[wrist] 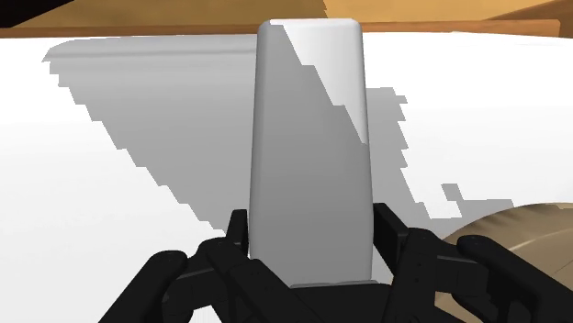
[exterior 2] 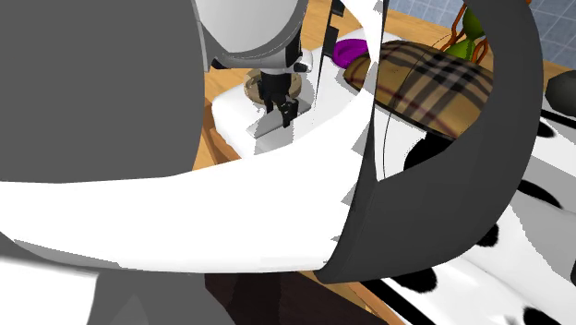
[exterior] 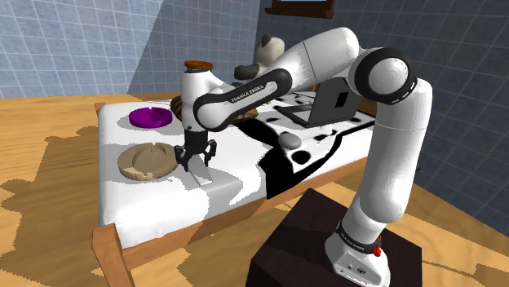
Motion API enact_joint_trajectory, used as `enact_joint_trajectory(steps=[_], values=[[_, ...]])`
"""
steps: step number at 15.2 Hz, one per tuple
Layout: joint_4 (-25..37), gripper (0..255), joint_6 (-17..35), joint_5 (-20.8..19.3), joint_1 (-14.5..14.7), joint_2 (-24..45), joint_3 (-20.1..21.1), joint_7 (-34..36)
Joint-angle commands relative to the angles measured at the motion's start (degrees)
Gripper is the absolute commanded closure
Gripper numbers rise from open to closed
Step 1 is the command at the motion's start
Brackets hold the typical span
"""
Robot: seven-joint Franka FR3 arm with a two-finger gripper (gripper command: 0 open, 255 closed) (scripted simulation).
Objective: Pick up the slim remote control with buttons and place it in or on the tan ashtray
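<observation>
1. The tool point(wrist: 310, 223) is holding the remote control point(wrist: 310, 138). In the wrist view its two black fingers are standing narrow at the bottom centre of the frame, and each one is pressing on a long side of the remote's near end.
2. I judge that the grasp is made and the lifting step is in hand. I cannot tell whether the remote is already clear of the bed point(exterior: 163, 208).
3. The remote is showing as a slim, plain pale grey slab with rounded corners, and no buttons are drawn on it. It is pointing away from the tool, toward the top centre of the frame.
4. The tan ashtray point(exterior: 147, 160) is lying just beside the tool, left of centre in the shoulder view. It is round, with a shallow bowl.
5. The next move is calling for a lift above the ashtray's rim, a short carry sideways, and a release over the bowl. Being long, the remote will probably be resting across the rim.
6. Farther off, at the upper left, a purple dish point(exterior: 151, 117) is standing apart from this path.
</observation>
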Motion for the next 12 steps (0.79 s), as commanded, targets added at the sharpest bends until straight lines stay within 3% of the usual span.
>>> enact_joint_trajectory(steps=[1, 12], values=[[0.0, 255, 0.0, 0.0, 0.0, 0.0, 0.0, 0.0], [4.5, 255, -7.6, 1.8, -0.4, -3.4, 0.4, -1.2]])
